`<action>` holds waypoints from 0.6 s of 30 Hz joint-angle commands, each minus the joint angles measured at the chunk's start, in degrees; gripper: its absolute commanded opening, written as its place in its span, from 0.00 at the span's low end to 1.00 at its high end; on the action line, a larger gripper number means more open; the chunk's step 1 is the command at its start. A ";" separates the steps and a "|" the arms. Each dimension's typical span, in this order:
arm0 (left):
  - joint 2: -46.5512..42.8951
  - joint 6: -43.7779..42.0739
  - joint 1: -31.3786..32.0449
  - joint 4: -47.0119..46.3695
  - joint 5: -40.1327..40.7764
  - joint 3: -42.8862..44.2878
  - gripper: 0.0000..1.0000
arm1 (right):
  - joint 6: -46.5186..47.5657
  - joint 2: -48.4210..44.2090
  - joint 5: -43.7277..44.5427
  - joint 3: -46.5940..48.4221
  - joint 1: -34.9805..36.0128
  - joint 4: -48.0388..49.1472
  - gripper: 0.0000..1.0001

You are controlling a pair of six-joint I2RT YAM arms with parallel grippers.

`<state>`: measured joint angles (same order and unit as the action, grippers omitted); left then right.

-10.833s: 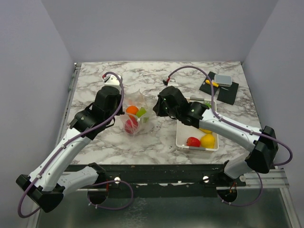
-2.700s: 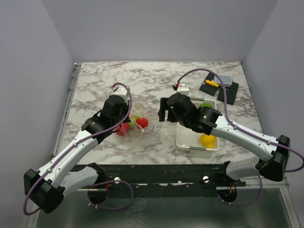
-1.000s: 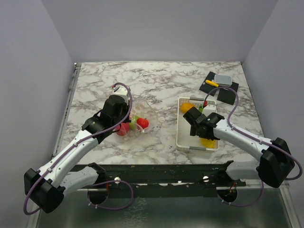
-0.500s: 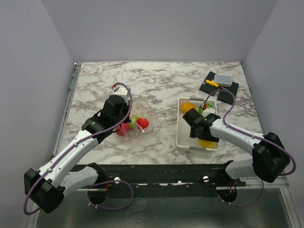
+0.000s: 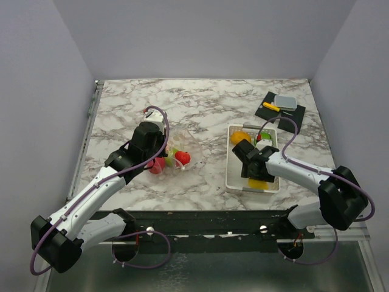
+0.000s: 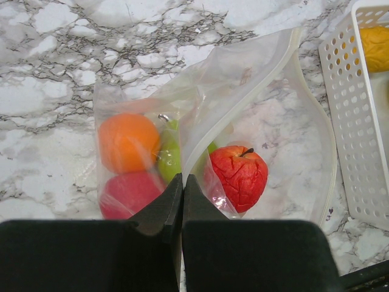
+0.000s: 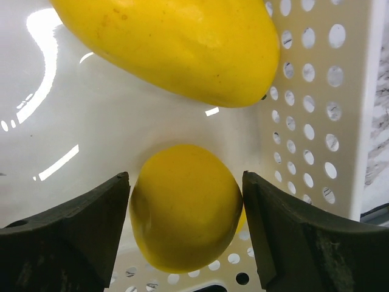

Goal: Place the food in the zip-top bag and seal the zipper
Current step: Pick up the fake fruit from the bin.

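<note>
While the left gripper point(image 6: 182, 185) is pinched tight on the edge of the zip-top bag point(image 6: 225, 85) at centre frame, with orange, red and green food point(image 6: 238, 176) inside, the right gripper point(image 7: 185, 210) gapes wide around a yellow fruit point(image 7: 182, 243) low in the white basket point(image 7: 316, 121)

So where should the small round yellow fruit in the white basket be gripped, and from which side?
Across its widest middle, from straight above. The small yellow fruit is round and lies in the white basket, its perforated wall close beside it and a larger yellow fruit just beyond, so side approaches look blocked. The right end effector straddles it that way.
</note>
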<state>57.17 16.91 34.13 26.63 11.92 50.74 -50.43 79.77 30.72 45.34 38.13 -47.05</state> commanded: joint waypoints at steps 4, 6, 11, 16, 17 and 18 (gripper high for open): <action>-0.33 -0.31 -0.29 -0.09 -1.20 -0.64 0.00 | 0.42 -0.43 -2.81 -1.46 -0.34 2.69 0.67; -0.32 -0.33 -0.26 -0.09 -1.20 -0.64 0.00 | 0.73 -0.89 -3.30 -1.48 -0.36 3.02 0.61; -0.33 -0.35 -0.29 -0.09 -1.20 -0.64 0.00 | 1.26 -2.22 -3.40 -0.96 -0.35 2.74 0.48; -0.30 -0.33 -0.30 -0.09 -1.12 -0.64 0.00 | 1.54 -4.61 -1.73 1.18 -0.34 1.15 0.37; -0.30 -0.32 -0.29 -0.09 -1.11 -0.64 0.00 | 1.58 -5.11 -1.30 1.74 -0.34 0.58 0.36; -0.30 -0.32 -0.29 -0.09 -1.11 -0.64 0.00 | 1.83 -5.53 -0.91 2.42 -0.35 0.23 0.36</action>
<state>57.17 16.91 34.13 26.63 11.88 50.74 -49.36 76.64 28.16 44.95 38.13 -45.28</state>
